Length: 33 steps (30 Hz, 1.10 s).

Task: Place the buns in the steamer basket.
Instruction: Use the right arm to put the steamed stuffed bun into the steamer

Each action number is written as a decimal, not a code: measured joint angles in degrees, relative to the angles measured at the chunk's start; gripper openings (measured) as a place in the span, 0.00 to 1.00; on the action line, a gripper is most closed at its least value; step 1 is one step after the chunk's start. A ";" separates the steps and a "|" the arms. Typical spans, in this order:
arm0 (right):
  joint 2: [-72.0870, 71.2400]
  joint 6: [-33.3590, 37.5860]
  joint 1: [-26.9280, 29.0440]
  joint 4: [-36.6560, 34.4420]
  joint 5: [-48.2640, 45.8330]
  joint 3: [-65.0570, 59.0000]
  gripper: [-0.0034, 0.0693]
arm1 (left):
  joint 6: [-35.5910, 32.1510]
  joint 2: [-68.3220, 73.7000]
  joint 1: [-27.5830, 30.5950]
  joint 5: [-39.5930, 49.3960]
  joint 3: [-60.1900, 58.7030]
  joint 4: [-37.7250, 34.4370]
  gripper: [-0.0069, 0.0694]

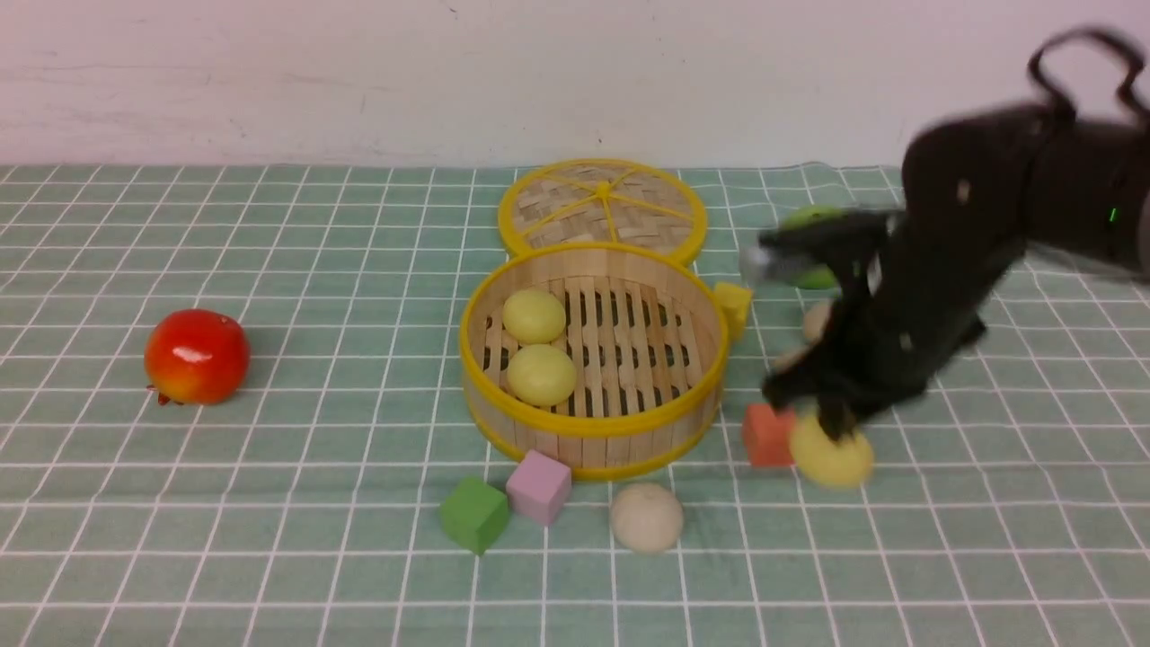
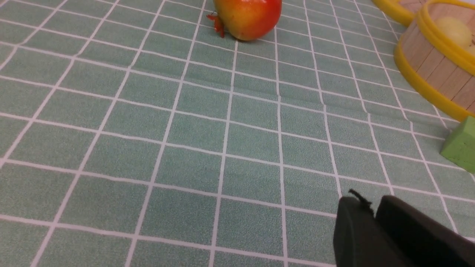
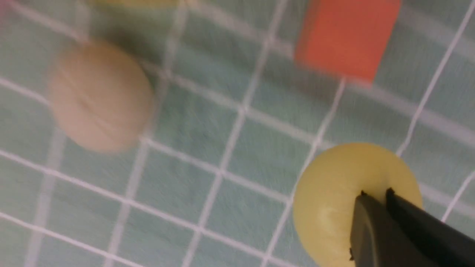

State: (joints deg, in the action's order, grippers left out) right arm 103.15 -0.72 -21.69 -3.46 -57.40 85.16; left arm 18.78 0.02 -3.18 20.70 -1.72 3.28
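The right tool is clenched, tips seemingly touching a yellow bun right of the steamer basket. Two yellow buns lie inside the basket; a beige bun sits before it. The left tool is closed, empty.

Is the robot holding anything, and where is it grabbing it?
The right tool is shut at the top of a yellow bun; whether it truly grips cannot be told. The left tool holds nothing.
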 joint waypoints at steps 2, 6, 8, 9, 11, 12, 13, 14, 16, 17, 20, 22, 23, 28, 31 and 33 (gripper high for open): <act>0.31 0.72 -0.07 -0.98 0.91 5.41 0.04 | 0.00 0.00 0.00 0.00 0.00 0.00 0.19; 2.43 3.23 -0.07 -2.08 5.87 13.41 0.04 | 0.00 0.00 0.00 0.00 0.00 0.00 0.20; 5.83 5.45 -0.07 -3.60 9.71 18.61 0.04 | 0.00 0.00 0.00 0.00 0.00 0.00 0.20; 8.82 6.77 -0.07 -5.33 10.57 21.34 0.04 | 0.00 0.00 0.00 0.00 0.00 0.00 0.21; 13.28 8.43 -0.07 -7.96 11.16 26.17 0.04 | 0.00 0.00 0.00 0.00 0.00 0.00 0.21; 15.37 9.14 -0.07 -9.14 11.24 28.11 0.04 | 0.00 0.00 0.00 0.00 0.00 0.00 0.21; 18.46 9.93 -0.07 -10.52 11.36 30.49 0.04 | 0.00 0.00 0.00 0.00 0.00 0.00 0.21; 18.46 10.09 -0.07 -10.80 11.36 30.95 0.04 | 0.00 0.00 0.00 0.00 0.00 0.00 0.21; 23.22 11.46 -0.07 -13.30 12.14 34.99 0.04 | 0.00 0.00 0.00 0.00 0.00 0.00 0.21; 26.07 12.06 -0.07 -14.82 13.06 37.11 0.04 | 0.00 0.00 0.00 0.00 0.00 0.00 0.21; 30.90 12.74 -0.08 -17.28 15.70 39.26 0.04 | 0.00 0.00 0.00 0.00 0.00 0.00 0.22; 32.87 12.88 -0.08 -18.22 17.66 39.48 0.04 | 0.00 0.00 0.00 0.00 0.00 0.00 0.22; 33.49 12.90 -0.08 -18.59 18.49 39.50 0.04 | 0.00 0.00 0.00 0.00 0.00 0.00 0.22; 35.09 13.02 -0.08 -18.96 20.22 39.61 0.08 | 0.00 0.00 0.00 0.00 0.00 0.00 0.23; 35.11 12.17 -0.08 -18.96 20.62 39.72 0.13 | 0.00 0.00 0.00 0.00 0.00 0.00 0.23; 34.91 10.20 -0.08 -18.96 20.57 39.72 0.22 | 0.00 0.00 0.00 0.00 0.00 0.00 0.24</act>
State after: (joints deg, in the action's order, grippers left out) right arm 138.05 9.48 -21.77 -22.42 -36.84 124.88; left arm 18.78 0.02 -3.18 20.70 -1.72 3.28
